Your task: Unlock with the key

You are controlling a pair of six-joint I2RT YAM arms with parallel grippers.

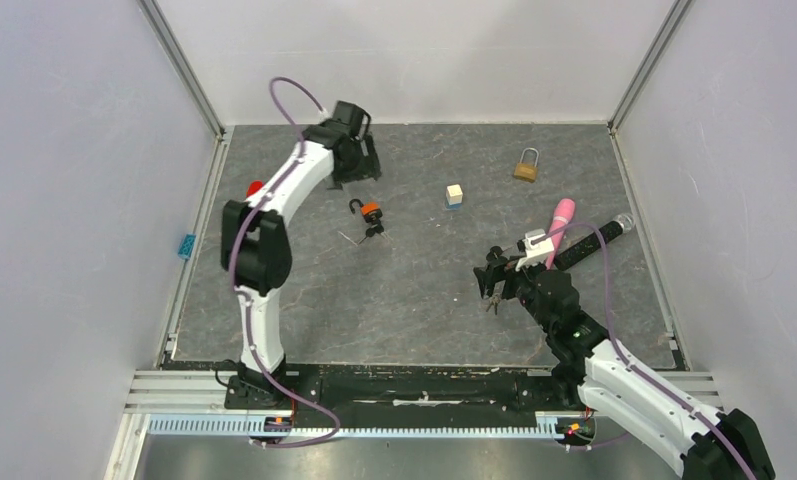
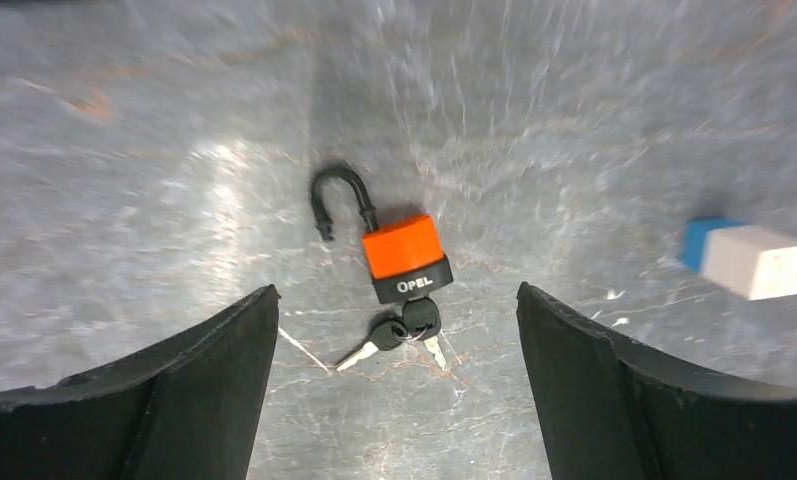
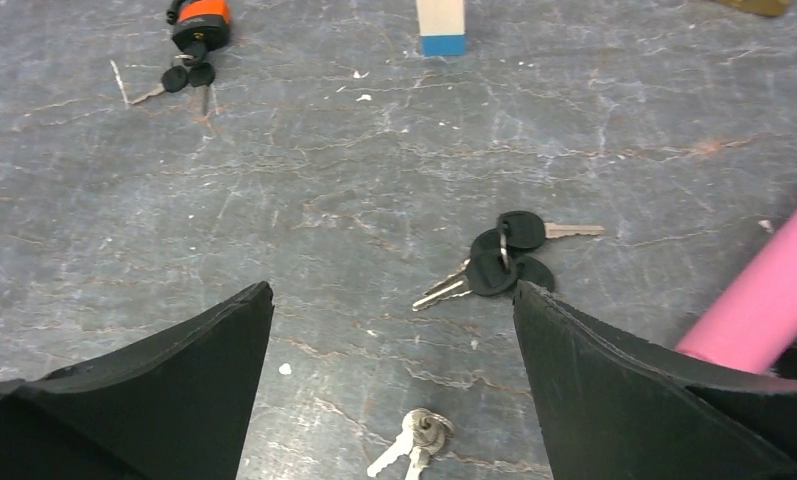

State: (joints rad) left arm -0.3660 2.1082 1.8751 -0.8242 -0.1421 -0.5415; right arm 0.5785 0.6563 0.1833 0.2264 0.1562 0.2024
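The orange padlock (image 2: 404,255) lies on the counter (image 2: 174,150) with its hoop open and keys (image 2: 414,325) in it, below the left jaws and not touching them. The left jaws and right jaws are both spread wide, holding nothing.

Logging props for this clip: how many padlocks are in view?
2. An orange padlock lies left of centre, its shackle open. A brass padlock sits toward the far right corner. None appears hidden.
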